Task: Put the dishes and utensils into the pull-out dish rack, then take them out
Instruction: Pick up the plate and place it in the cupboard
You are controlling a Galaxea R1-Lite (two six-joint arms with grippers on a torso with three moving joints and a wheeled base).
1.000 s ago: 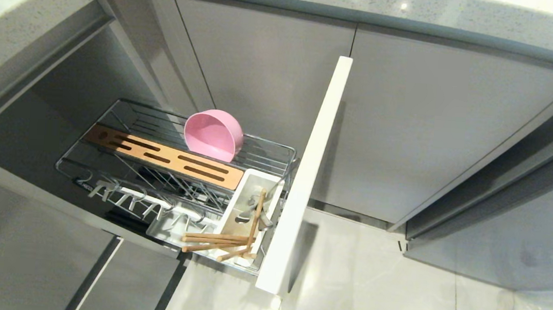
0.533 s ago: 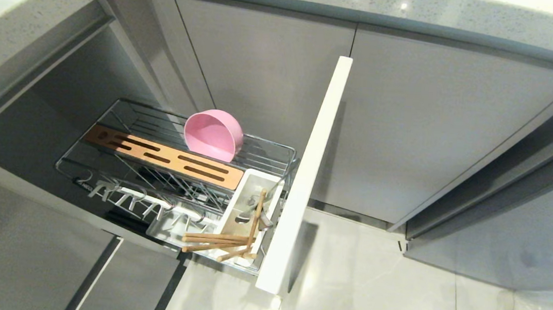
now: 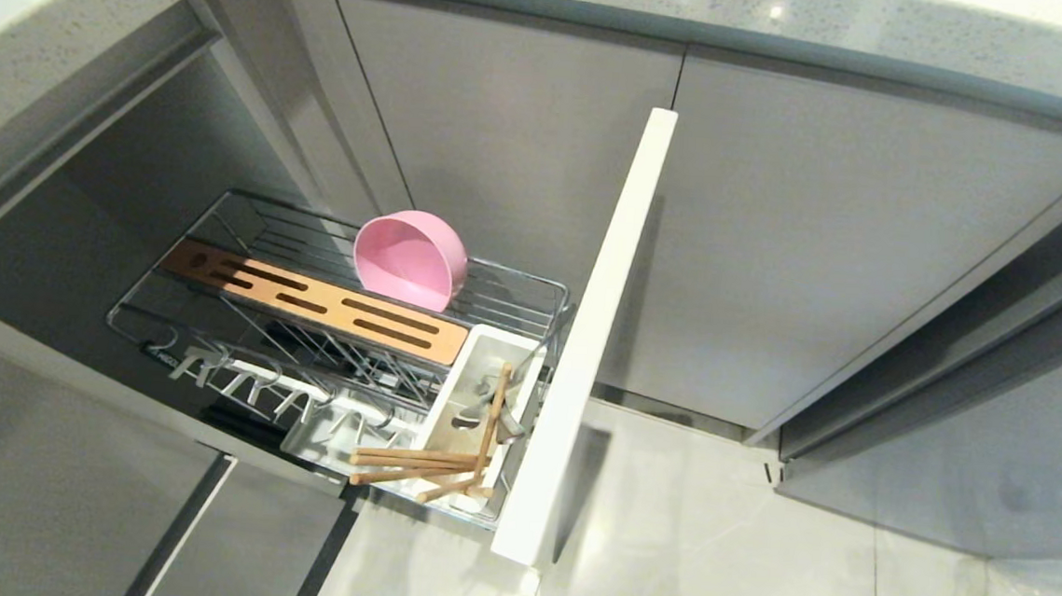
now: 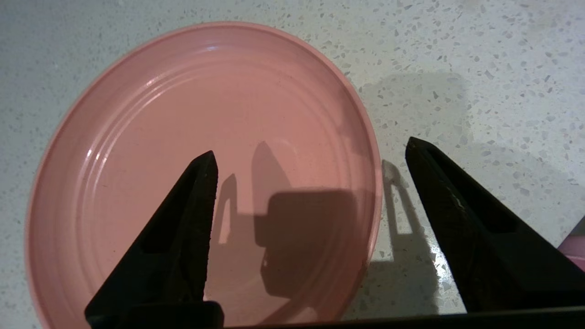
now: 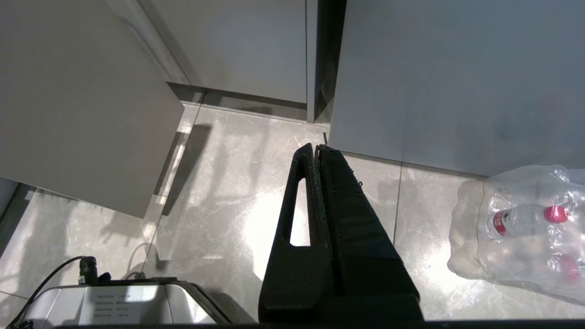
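The pull-out dish rack (image 3: 164, 333) stands drawn out of the cabinet. A pink bowl (image 3: 409, 259) rests tilted on its side on the rack's wires, behind the brown slotted strip (image 3: 306, 301). Wooden chopsticks (image 3: 417, 463) lie across the white caddy (image 3: 483, 340) and one leans upright in it; I cannot make out the fork. The pink plate (image 4: 205, 137) lies flat on a speckled countertop (image 4: 457, 55). My left gripper (image 4: 310, 146) hangs open above it, one finger over the plate, the other over the counter, holding nothing. My right gripper (image 5: 316, 146) is shut and empty, pointing at the floor.
The rack's narrow white cabinet front (image 3: 604, 322) juts into the aisle, with grey cabinet doors (image 3: 824, 244) behind it. A shrink-wrapped pack of water bottles (image 5: 525, 228) lies on the floor at the right. The robot's base (image 5: 119, 301) shows below the right gripper.
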